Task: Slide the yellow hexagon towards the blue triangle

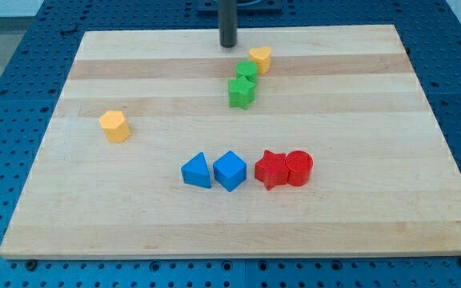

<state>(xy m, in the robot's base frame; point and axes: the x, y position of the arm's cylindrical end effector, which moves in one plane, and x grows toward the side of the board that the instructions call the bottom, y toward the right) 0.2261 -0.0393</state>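
Yellow hexagon [114, 126] sits near the board's [358, 232] left edge, well apart from the blue triangle [197, 171] toward the bottom edge. My tip [228, 45], bare and holding nothing, rests near the top edge.

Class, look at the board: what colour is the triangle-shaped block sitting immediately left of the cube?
Blue. The triangle shows best in the camera view, beside the blue cube.
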